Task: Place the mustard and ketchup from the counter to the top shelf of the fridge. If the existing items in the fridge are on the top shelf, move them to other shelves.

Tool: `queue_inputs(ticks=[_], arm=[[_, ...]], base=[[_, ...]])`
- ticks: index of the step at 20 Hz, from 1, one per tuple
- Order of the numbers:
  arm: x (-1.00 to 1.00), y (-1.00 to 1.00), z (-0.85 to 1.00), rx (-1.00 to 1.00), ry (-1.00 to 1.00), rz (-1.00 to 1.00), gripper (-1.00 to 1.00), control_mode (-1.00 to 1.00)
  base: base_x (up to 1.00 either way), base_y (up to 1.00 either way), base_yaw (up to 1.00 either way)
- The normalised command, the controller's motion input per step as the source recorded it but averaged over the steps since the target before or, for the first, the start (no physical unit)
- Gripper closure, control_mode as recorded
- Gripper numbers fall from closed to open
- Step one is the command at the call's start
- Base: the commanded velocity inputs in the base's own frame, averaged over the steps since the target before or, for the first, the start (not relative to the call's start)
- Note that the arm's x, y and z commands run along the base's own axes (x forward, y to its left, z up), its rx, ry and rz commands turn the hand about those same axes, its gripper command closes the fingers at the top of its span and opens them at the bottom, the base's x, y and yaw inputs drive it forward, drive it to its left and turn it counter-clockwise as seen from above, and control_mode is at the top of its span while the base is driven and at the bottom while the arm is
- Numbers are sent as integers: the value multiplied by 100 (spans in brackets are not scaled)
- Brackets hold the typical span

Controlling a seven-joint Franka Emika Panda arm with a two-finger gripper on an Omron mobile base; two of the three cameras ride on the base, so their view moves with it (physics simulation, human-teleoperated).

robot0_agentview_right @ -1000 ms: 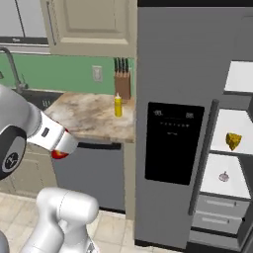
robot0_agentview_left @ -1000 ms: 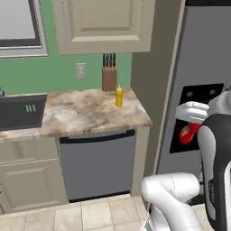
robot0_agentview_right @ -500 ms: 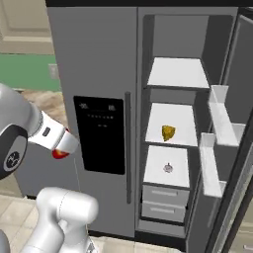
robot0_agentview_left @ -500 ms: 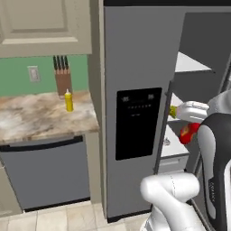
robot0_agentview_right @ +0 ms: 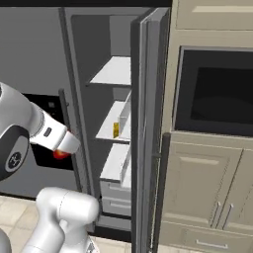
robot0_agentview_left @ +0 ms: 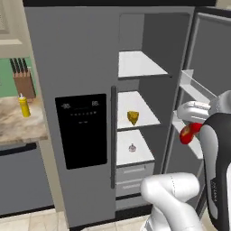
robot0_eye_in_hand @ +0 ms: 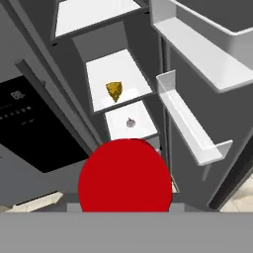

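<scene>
Ketchup, a small red squeeze bottle [robot0_agentview_left: 187, 133], sits clamped in the white two-finger end effector [robot0_agentview_left: 191, 131], whose jaws stand partway closed around its body; in the hand view the red bottle's end bulges large at the bottom of the picture, facing the open tall grey fridge [robot0_agentview_left: 76, 58]. As a judgement, such a bottle is light and somewhat soft-walled, smooth plastic that could slip or bulge if squeezed hard, so a hold across the middle of the body with modest pressure suits it better than the narrow nozzle end. Beyond it, the flat white top shelf [robot0_agentview_left: 137, 65] lies bare, well above the bottle. One shelf lower rests the small yellow holed cheese wedge [robot0_agentview_left: 132, 117], and on the shelf below that the tiny pale pinkish round bulb [robot0_agentview_left: 132, 147], both well apart from the end effector. Far to the left, the small yellow mustard squeeze bottle [robot0_agentview_left: 24, 106] stands upright on the beige marbled stone counter [robot0_agentview_left: 18, 128], just in front of a wooden knife block [robot0_agentview_left: 23, 82].
</scene>
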Motion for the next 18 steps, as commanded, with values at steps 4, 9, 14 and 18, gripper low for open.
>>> queue_inputs(ticks=[4,9,14,18], arm=[[0,0,0,0,0,0,100,100],[0,0,0,0,0,0,100,100],[0,0,0,0,0,0,100,100],[0,0,0,0,0,0,100,100]], base=[[51,-32,6],[50,-2,10],[45,0,15],[63,-5,7]])
